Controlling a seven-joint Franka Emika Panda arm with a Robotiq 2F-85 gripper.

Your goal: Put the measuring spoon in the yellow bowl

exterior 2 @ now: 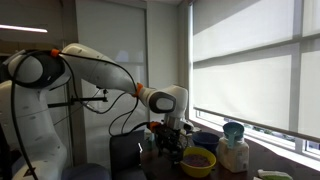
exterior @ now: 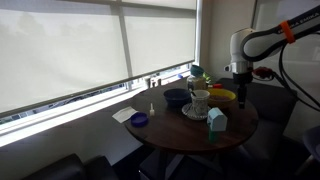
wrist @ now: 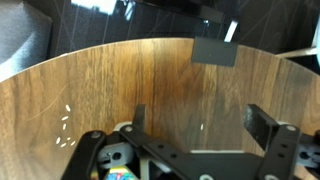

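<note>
The yellow bowl [exterior: 223, 96] sits on the round wooden table [exterior: 180, 130], on the side nearest the arm; it also shows in an exterior view [exterior 2: 198, 161]. My gripper [wrist: 200, 122] is open and empty, with only bare wood between its fingers. In both exterior views it [exterior: 240, 88] [exterior 2: 170, 142] hangs low over the table edge right beside the yellow bowl. I cannot make out the measuring spoon in any view.
A dark blue bowl [exterior: 176, 97], a mug on a plate [exterior: 198, 104], a teal carton [exterior: 217, 123], a small purple-blue dish [exterior: 139, 120] and a white napkin [exterior: 125, 114] are on the table. Dark chairs surround it. A window runs behind.
</note>
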